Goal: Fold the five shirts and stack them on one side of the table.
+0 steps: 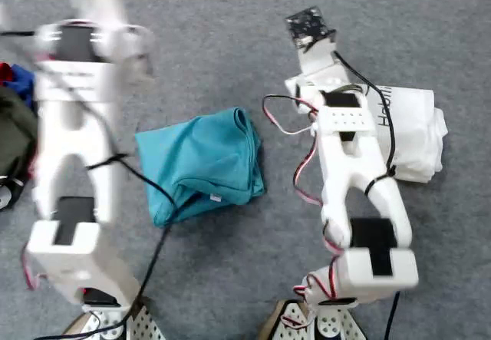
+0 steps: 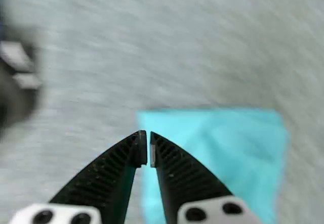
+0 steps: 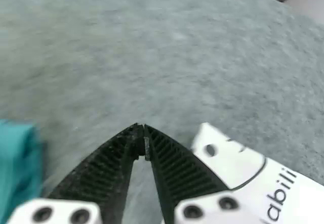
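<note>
Left gripper [image 2: 146, 150]: black toothed jaws closed tip to tip, holding nothing. Right gripper [image 3: 143, 143]: same, empty. Crumpled teal cotton shirt [image 1: 203, 163] lies mid-table between the arms, near the left tips; left arm judged nearer. Folded white shirt [image 1: 414, 133] sits beside the right arm.

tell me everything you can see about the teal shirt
The teal shirt is soft cloth, folded into a rough, rumpled square. It lies flat on the middle of the gray table. A small white tag shows at its near edge, and a black cable crosses its near left corner.
</note>
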